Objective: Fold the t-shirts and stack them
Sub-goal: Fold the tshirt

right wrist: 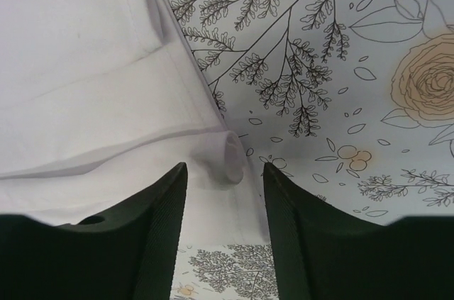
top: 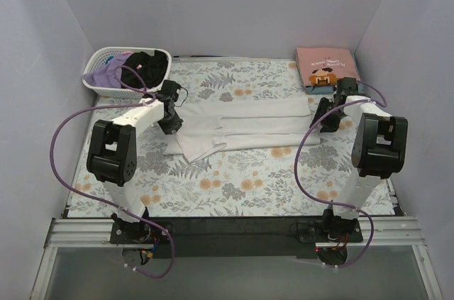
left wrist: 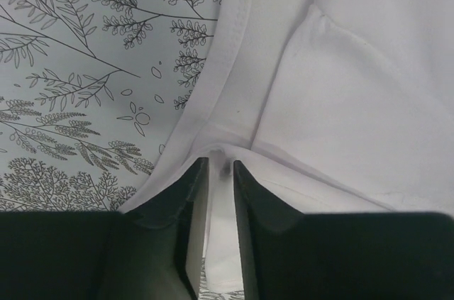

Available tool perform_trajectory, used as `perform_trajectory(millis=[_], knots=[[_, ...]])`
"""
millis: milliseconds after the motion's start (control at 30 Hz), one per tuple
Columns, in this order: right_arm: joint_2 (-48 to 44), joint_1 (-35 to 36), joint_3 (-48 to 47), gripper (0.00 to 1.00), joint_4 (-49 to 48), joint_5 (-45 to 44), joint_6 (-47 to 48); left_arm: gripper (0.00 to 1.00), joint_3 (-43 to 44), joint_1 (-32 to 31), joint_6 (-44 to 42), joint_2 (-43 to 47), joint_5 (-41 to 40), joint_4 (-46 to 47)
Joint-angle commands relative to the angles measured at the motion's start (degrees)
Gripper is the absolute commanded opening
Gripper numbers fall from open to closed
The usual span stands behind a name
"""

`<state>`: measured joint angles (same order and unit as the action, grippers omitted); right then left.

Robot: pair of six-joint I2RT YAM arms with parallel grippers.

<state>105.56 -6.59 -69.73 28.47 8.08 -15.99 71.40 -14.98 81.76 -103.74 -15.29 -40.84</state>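
The left arm [top: 135, 117] rises from the near edge of the floral table cloth [top: 234, 179], bends at the elbow over the left part of the cloth, and its forearm goes forward and to the right. The wrist is turned down, so the left gripper [top: 171, 124] is low on the cloth. In the left wrist view the jaws stand almost together and a thin fold of white fabric shows between them, but this gripper is not grasping the white t-shirt [top: 248, 124].

The right arm [top: 376, 140] makes the mirror pose over the right part of the table cloth, with the wrist bent inward and down. The right gripper [top: 326, 121] is released: in the right wrist view its jaws stand wide apart, and a small rolled corner of the shirt lies between them without touching either finger.

The white t-shirt lies flat across the middle of the table cloth, folded into a long narrow band. Its long axis runs from left to right, one end at each gripper. The left end is wider and a little crumpled.

At the far left corner of the table cloth stands a white basket [top: 96, 76] with a black garment [top: 145, 66] and a lavender one [top: 110, 73] inside. At the far right corner lies a pink book with its cover facing up.
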Motion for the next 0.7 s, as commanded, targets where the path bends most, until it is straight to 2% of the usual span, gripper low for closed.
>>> perform_trajectory(millis=[0, 67, 167, 200, 333, 400, 433, 500, 667], knots=[[-5.0, 0.7, -0.4, 0.55, -1.3, -1.0, 0.6, 0.23, 0.1, 0.5, 0.0, 4.9, -2.2, 0.8], [-6.4, 0.9, 0.1, 0.58, -1.2, -1.2, 0.5, 0.30, -0.5, 0.5, 0.0, 6.9, -1.3, 1.5], [-9.7, 1.5, 1.2, 0.59, -1.2, -1.9, 0.6, 0.34, -1.4, 0.5, 0.2, 8.4, -1.2, 1.6], [-11.5, 1.8, 1.4, 0.59, -1.4, -1.9, 0.7, 0.41, -1.4, 0.5, 0.4, 9.3, -1.4, 1.3], [-16.1, 5.3, 3.5, 0.59, -2.7, 0.8, 2.2, 0.55, -3.3, 0.5, 0.7, 13.4, -0.6, 1.3], [-18.6, 6.4, 6.0, 0.59, -4.6, 4.0, 2.2, 0.55, -4.9, 0.3, 0.7, 16.8, 1.2, 2.1], [-19.4, 10.7, 6.9, 0.59, -6.9, 7.2, 1.7, 0.55, -7.5, 0.4, 0.7, 18.1, 1.8, 2.5], [-21.1, 14.3, 9.5, 0.59, -9.6, 9.4, 0.2, 0.53, -10.2, 0.3, 0.9, 20.2, 2.8, 3.8], [-20.7, 29.5, 13.8, 0.57, -23.5, 13.5, -5.5, 0.32, -19.8, 0.4, 1.6, 26.0, 4.2, 9.5]])
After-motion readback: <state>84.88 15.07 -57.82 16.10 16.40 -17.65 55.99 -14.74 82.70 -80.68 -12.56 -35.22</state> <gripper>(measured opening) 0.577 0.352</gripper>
